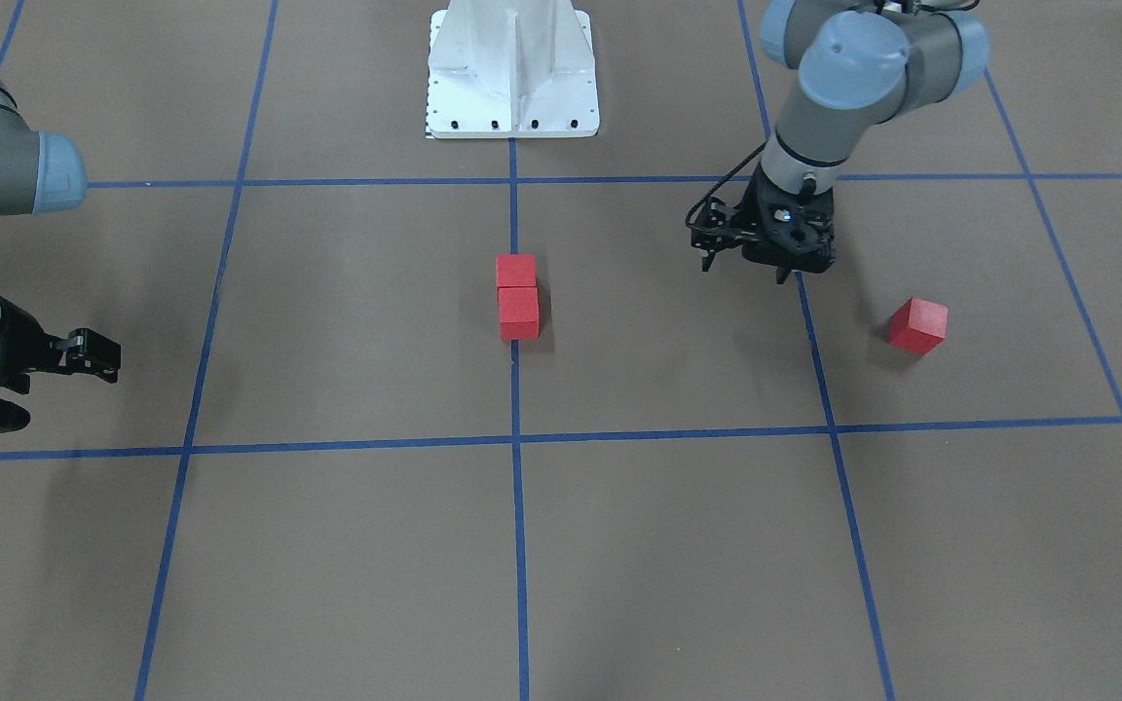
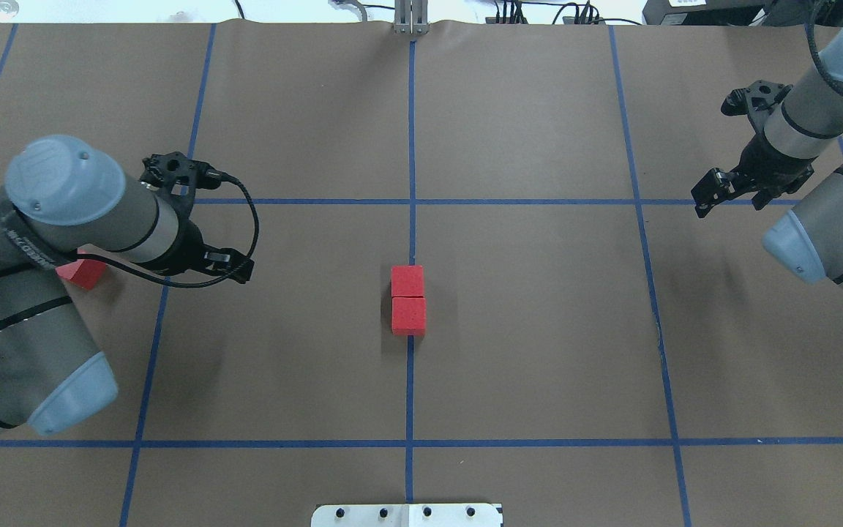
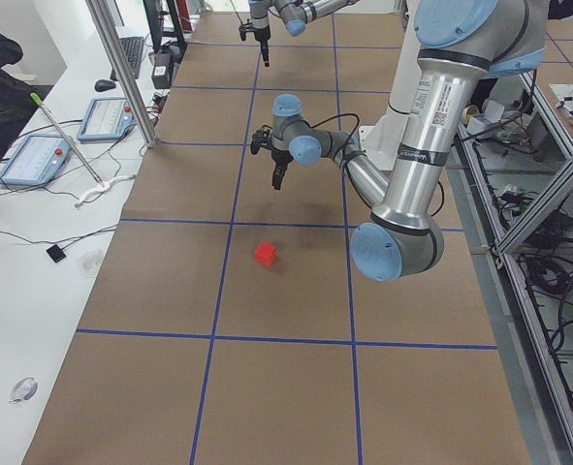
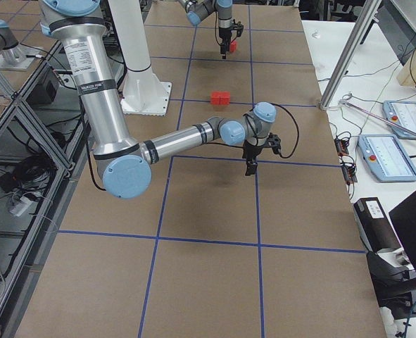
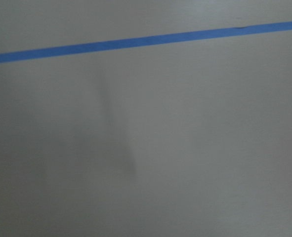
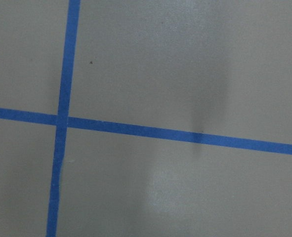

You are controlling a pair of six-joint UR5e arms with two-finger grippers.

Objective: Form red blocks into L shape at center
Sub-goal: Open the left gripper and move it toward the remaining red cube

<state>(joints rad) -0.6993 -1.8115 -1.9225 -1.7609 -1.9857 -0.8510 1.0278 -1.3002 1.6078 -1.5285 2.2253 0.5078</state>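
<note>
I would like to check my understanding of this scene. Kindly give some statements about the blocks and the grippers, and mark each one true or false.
1. Two red blocks touch each other on the middle blue line. True.
2. The third red block lies against that pair and completes the L. False: it lies apart, on the robot's left side.
3. The left gripper holds a block. False: it is open and empty, between the pair and the lone block.
4. The right gripper is far from every block. True.
</note>
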